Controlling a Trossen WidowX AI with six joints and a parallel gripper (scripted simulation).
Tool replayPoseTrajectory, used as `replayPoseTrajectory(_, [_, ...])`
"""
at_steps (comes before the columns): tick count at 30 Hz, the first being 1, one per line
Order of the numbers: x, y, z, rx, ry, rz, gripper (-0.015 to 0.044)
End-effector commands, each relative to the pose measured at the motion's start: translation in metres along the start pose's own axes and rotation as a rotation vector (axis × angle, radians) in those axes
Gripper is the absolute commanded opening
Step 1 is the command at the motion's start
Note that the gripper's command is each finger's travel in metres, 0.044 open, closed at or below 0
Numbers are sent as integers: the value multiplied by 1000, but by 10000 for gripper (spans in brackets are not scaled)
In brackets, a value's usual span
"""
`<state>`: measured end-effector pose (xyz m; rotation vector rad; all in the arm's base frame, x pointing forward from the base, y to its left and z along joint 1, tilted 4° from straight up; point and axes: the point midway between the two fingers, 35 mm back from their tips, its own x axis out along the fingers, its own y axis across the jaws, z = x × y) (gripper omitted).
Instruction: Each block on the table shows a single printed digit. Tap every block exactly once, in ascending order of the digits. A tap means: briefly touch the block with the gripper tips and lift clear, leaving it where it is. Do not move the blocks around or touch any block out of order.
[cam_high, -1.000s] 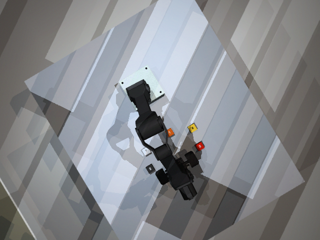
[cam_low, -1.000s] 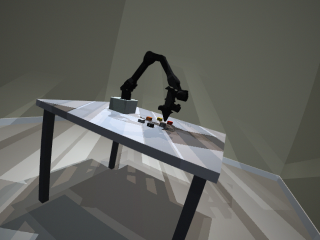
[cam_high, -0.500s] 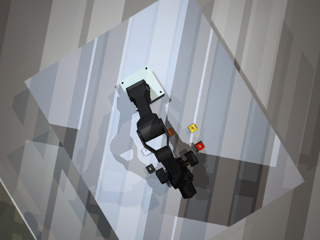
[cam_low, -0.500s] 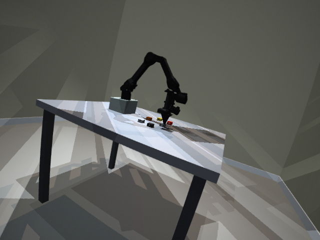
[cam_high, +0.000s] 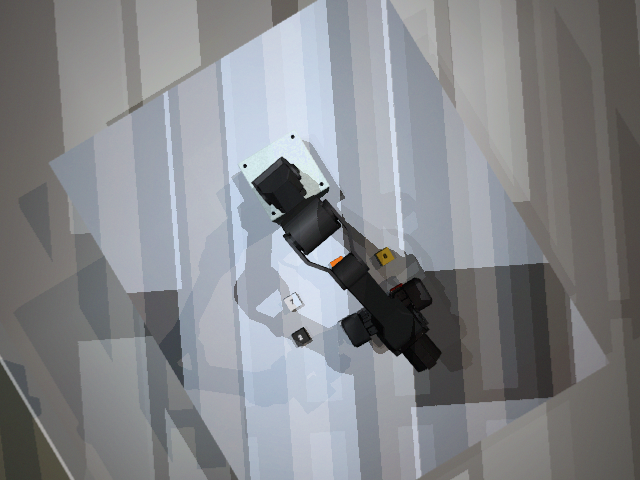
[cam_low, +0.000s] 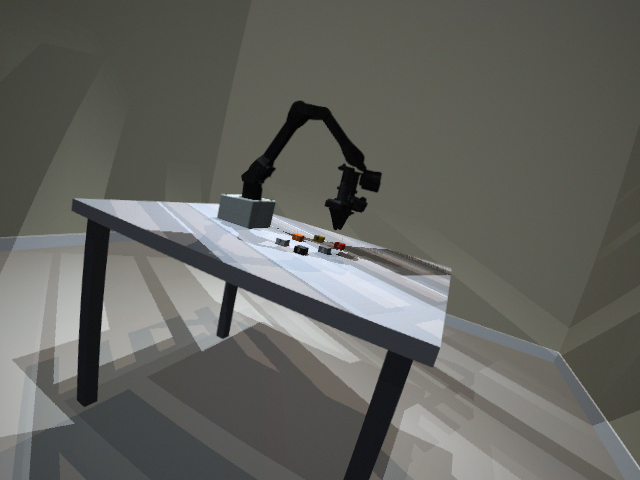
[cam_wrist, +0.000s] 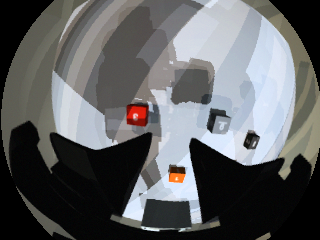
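Observation:
My gripper (cam_low: 338, 223) (cam_wrist: 171, 139) is open and empty, and it hangs well above the table (cam_high: 129, 196) (cam_low: 361, 304). In the wrist view an orange block (cam_wrist: 176, 174) (cam_low: 297, 237) shows far below, between the fingertips. A red block (cam_wrist: 136, 115) (cam_low: 339, 245) lies to the left in that view, with a grey block (cam_wrist: 219, 120) (cam_low: 324, 249) and a black block (cam_wrist: 251, 139) (cam_high: 300, 336) (cam_low: 300, 250) to the right. A white block marked 7 (cam_high: 292, 301) (cam_low: 282, 241) and a yellow block (cam_high: 384, 255) (cam_low: 319, 238) also lie on the table. From above, the arm covers the grey block and most of the orange block (cam_high: 336, 261) and the red block (cam_high: 395, 288).
The arm's grey base (cam_high: 305, 149) (cam_low: 245, 210) stands behind the blocks. The table's edges are far from the blocks on every side.

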<state>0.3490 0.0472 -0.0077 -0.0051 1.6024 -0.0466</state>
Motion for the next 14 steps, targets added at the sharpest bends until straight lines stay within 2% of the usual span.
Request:
replayPoseTrajectory(1, [-19,55,-25,-11,3,9,283])
replayPoseTrajectory(6, [-44,122,-75,-11,9,14,400])
replayPoseTrajectory(9, [-54,147,-103,-12,13,15,400])
replayPoseTrajectory(14, [-55,149,-105,-12,14,15,400])
